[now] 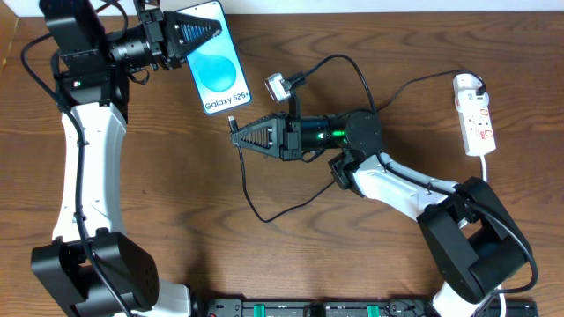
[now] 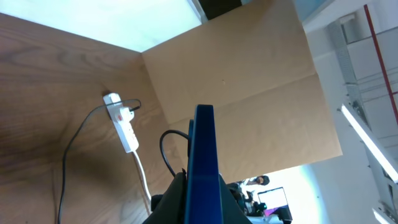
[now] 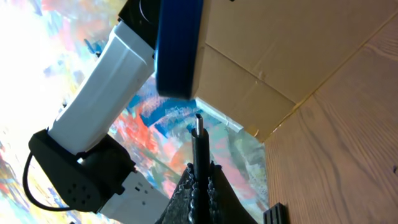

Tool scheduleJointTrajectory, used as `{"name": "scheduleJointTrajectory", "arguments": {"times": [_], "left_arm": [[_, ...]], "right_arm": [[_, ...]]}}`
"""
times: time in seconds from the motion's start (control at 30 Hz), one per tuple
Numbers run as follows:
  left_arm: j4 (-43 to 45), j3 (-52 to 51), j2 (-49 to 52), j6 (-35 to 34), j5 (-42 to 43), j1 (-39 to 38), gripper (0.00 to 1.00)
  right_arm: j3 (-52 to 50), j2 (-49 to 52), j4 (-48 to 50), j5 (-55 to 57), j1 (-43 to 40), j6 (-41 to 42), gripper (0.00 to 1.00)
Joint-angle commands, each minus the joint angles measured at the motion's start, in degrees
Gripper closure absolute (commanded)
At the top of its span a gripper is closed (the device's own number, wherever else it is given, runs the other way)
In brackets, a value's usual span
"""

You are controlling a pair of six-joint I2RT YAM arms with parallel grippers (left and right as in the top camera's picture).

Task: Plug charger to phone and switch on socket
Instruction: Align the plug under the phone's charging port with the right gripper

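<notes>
Where the phone (image 3: 179, 46) ends, the charger (image 3: 198, 146) tip stands just apart.

Overhead: bright, even light on the brown wood-grain desk (image 1: 291, 255), shadows soft. Wrist views: blown-out glare upper left; slim blue-screened phone (image 3: 179, 46) blurred close to lens.

- Phone (image 1: 214, 70) — blue screen reading "Galaxy S25+", face up at 11 o'clock, bottom edge toward 5 o'clock.
- Charger (image 1: 233, 121) — thin black cable; connector tip near the phone's bottom edge, not touching.
- Socket (image 1: 476, 119) — white strip at 3 o'clock, white plug (image 1: 467, 85) inserted.
</notes>
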Motion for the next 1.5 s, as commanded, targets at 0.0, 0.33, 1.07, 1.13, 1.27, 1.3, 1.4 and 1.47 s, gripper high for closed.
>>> {"name": "scheduleJointTrajectory", "arguments": {"times": [0.0,0.33,1.07,1.13,1.27,1.3,1.4,1.47], "left_arm": [[0.42,0.48,-1.07,1.16,0.00,0.13,0.93],[0.24,0.42,-1.07,1.64,0.02,0.13,0.93],[-0.20,-1.95,-1.07,3.54,0.20,0.13,0.93],[-0.20,-1.95,-1.07,3.54,0.22,0.13,0.93],[-0.20,-1.95,-1.07,3.54,0.20,0.13,0.93],[-0.20,-1.95,-1.07,3.54,0.22,0.13,0.93],[-0.20,-1.95,-1.07,3.54,0.22,0.13,0.92],[-0.20,-1.95,-1.07,3.58,0.20,0.13,0.93]], "right_arm": [[0.13,0.17,-0.44,-0.42,0.37,-2.54,0.99],[0.13,0.17,-3.02,-1.44,0.46,-5.33,0.99],[0.13,0.15,-2.03,-3.32,-0.44,-9.09,0.99],[0.13,0.15,-2.19,-3.26,-0.61,-9.11,0.99],[0.13,0.15,-2.40,-3.13,-1.36,-9.11,0.99],[0.13,0.15,-2.40,-3.08,-1.44,-9.11,0.99],[0.13,0.15,-2.40,-2.95,-1.55,-9.16,0.99],[0.13,0.15,-2.40,-2.91,-1.57,-9.55,0.99]]}}
